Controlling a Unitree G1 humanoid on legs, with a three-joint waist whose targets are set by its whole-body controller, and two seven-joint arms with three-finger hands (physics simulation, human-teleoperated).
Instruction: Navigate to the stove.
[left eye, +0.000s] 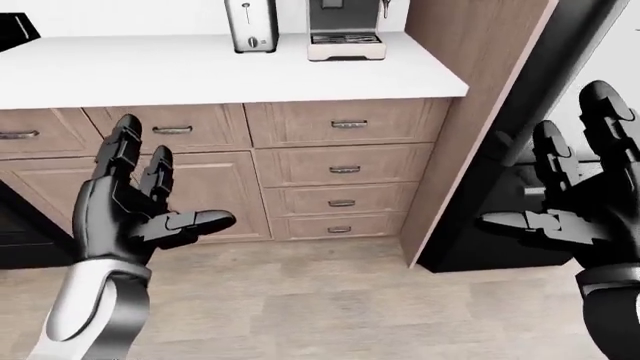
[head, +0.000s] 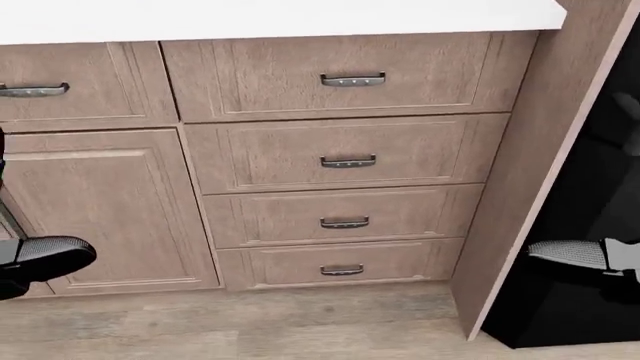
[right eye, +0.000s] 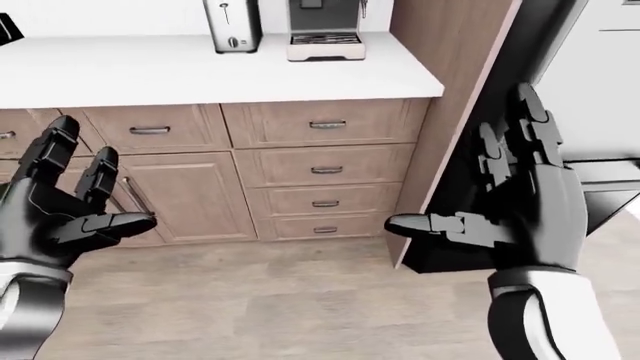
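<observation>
No stove shows clearly. A black corner (left eye: 14, 30) lies on the white counter at the top left edge of the left-eye view, and a dark appliance front (left eye: 20, 232) stands below it; I cannot tell whether they are the stove. My left hand (left eye: 175, 180) is raised, open and empty at the lower left. My right hand (right eye: 460, 161) is raised, open and empty at the right of the right-eye view. In the head view only thumb tips show at the left and right edges.
A white countertop (left eye: 200, 71) carries a toaster (left eye: 250, 26) and a coffee machine (left eye: 345, 34). Wooden drawers (head: 345, 157) and a cabinet door (head: 100, 210) stand below. A tall wooden panel (left eye: 470, 112) and a black appliance (left eye: 500, 255) are to the right. The floor (left eye: 330, 300) is wood.
</observation>
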